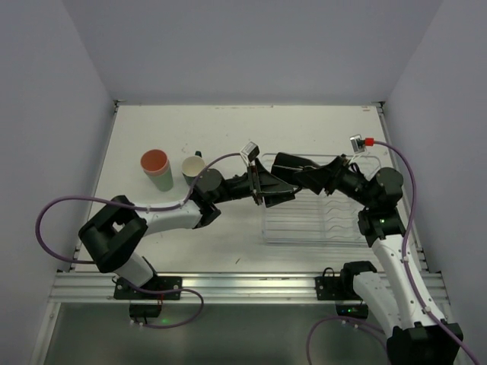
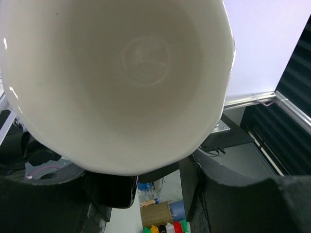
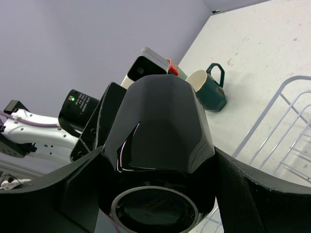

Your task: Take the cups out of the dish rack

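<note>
A black handled mug [image 1: 275, 192] hangs in the air over the left end of the dish rack [image 1: 312, 228]. My right gripper [image 1: 291, 179] is shut on it. In the right wrist view the mug [image 3: 160, 121] sits between my fingers [image 3: 252, 194], base toward the camera. My left gripper [image 1: 260, 187] is open at the mug's mouth. The left wrist view looks into the mug's white inside [image 2: 121, 77], and its handle sits between the spread fingers [image 2: 252, 204]. A pink tumbler [image 1: 154, 161], a pale green tumbler [image 1: 163, 183] and a dark teal mug [image 1: 193, 168] stand on the table to the left. No clear glasses show.
The rack's thin ribs show in the right wrist view [image 3: 286, 126], with the teal mug [image 3: 212, 90] beyond them on the table. Purple cables loop from both arms. Grey walls close the table on three sides, and a metal rail [image 1: 243, 285] runs along the near edge.
</note>
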